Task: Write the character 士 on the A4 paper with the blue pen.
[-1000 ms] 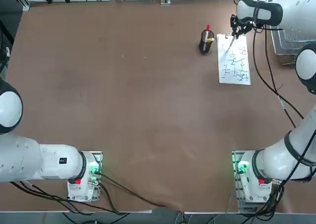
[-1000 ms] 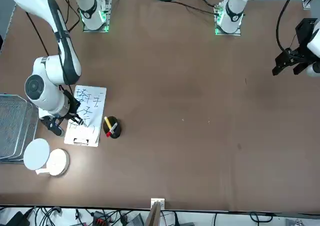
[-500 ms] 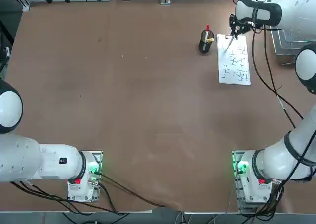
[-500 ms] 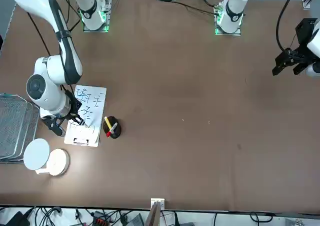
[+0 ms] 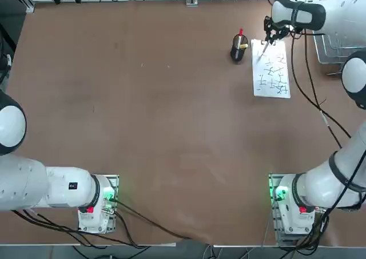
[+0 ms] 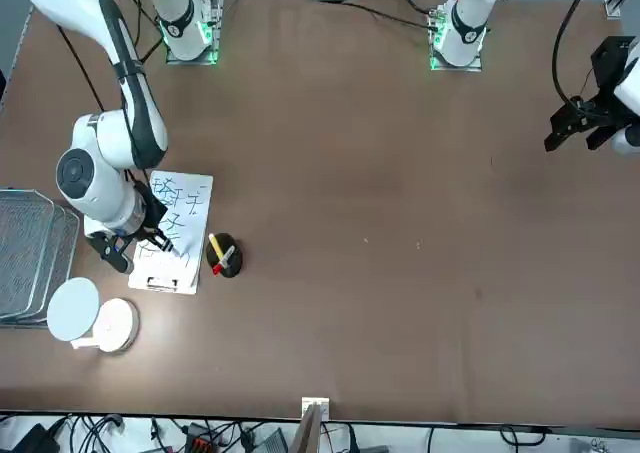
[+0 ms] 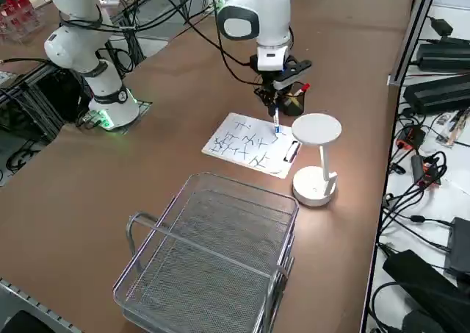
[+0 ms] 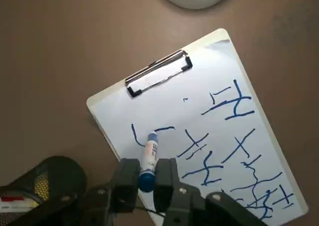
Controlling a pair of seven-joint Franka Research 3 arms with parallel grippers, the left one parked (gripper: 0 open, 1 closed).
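Observation:
The A4 paper [image 5: 271, 70] [image 6: 176, 229] [image 7: 246, 146] [image 8: 209, 136] lies clipped on a board at the table's far right, with several blue characters on it. My right gripper [image 5: 270, 32] [image 6: 142, 235] [image 7: 272, 98] [image 8: 147, 170] hangs over the sheet's clip end, shut on the blue pen [image 8: 149, 156] [image 7: 276, 121] [image 5: 265, 47]. The pen's tip rests on the paper beside two short fresh blue strokes near the clip [image 8: 158, 76].
A black mesh pen cup [image 5: 238, 47] [image 6: 223, 255] [image 7: 294, 98] [image 8: 47, 178] holding a red-topped pen stands right beside the sheet. A white lamp [image 6: 92, 317] [image 7: 316, 156] and a wire basket [image 5: 336, 46] [image 6: 30, 263] [image 7: 213, 252] sit on the paper's other sides.
The right gripper and pen have shifted slightly toward the clip end of the sheet and toward the pen cup. Nothing else has moved.

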